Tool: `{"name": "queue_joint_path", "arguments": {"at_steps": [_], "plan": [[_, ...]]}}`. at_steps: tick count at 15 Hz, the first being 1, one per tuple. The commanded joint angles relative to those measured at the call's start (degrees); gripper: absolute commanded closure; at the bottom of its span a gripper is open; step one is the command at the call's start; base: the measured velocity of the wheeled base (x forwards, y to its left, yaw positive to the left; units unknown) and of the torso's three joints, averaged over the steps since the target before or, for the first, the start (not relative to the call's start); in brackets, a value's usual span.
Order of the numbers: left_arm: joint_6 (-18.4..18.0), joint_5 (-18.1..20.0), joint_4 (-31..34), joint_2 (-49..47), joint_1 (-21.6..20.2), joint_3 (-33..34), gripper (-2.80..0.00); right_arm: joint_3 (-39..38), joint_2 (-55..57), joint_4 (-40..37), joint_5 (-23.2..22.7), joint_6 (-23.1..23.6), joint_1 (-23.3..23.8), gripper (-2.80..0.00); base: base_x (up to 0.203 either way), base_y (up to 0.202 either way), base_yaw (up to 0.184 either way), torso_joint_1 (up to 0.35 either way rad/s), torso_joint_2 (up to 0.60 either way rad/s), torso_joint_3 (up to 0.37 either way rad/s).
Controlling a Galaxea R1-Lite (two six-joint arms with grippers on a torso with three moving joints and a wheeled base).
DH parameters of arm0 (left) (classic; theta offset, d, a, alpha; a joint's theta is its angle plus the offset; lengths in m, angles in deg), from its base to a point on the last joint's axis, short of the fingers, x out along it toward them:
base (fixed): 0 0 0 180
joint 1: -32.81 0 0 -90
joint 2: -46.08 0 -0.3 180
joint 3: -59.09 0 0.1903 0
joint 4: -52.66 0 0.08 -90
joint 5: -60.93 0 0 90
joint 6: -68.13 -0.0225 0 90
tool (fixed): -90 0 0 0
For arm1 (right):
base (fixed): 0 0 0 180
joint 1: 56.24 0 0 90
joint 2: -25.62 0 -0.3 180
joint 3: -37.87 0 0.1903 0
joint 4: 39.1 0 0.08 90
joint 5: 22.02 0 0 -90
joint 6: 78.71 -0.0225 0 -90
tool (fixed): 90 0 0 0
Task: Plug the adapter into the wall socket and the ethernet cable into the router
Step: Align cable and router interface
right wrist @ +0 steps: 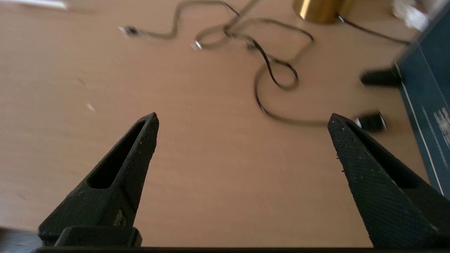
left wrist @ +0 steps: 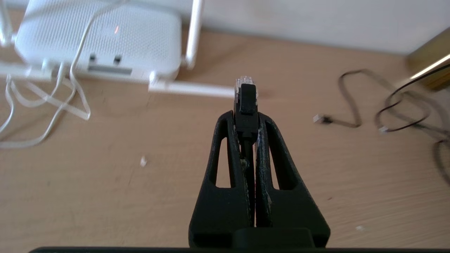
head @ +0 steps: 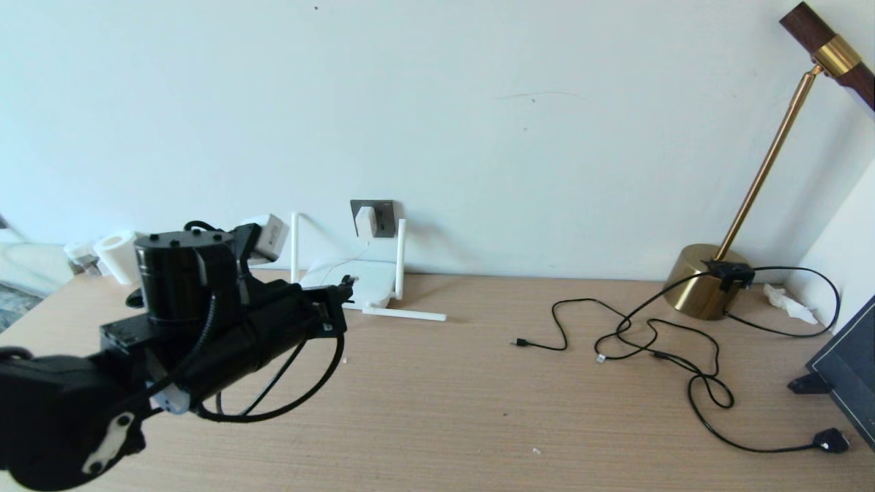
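Note:
My left gripper is shut on the black boot of the ethernet cable. Its clear plug points toward the router from a short way in front of it. The cable's black loop hangs below my left arm. The router is a flat white box with stick antennas and a dark row of ports facing me. Behind it, the white adapter sits in the dark grey wall socket, with its thin white cord running down to the router. My right gripper is open over bare table.
Thin black cables lie tangled on the right half of the wooden table. A brass lamp stands at the back right and a dark panel at the right edge. White paper rolls are at the far left.

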Motion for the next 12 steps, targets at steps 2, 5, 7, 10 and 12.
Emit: {"name": "queue_joint_path", "arguments": {"at_steps": [2, 5, 7, 10, 12], "plan": [[0.5, -0.8, -0.8, -1.6, 0.3, 4.2, 0.0, -3.6, -14.0, -4.5, 0.2, 1.1, 1.8, -2.8, 0.0, 0.0, 0.0, 0.0, 0.0, 0.0], [0.9, -1.3, -1.0, -0.6, 0.3, 6.9, 0.0, -4.9, -20.3, -4.8, 0.7, 3.6, 2.5, -2.8, 0.0, 0.0, 0.0, 0.0, 0.0, 0.0], [5.6, -1.7, -1.5, -0.3, 0.3, 7.7, 0.0, -5.2, -20.1, -4.2, -0.5, 5.3, 2.6, -2.8, 0.0, 0.0, 0.0, 0.0, 0.0, 0.0], [9.7, -4.7, -5.9, -3.4, 0.2, 8.0, 0.0, -5.3, -20.1, -4.1, -0.7, 4.7, 2.6, -2.8, 0.0, 0.0, 0.0, 0.0, 0.0, 0.0], [9.7, -5.7, -11.3, -6.7, 0.1, 9.9, 0.0, -5.3, -20.1, -4.1, -0.6, 4.6, 2.6, -2.8, 0.0, 0.0, 0.0, 0.0, 0.0, 0.0]]}}
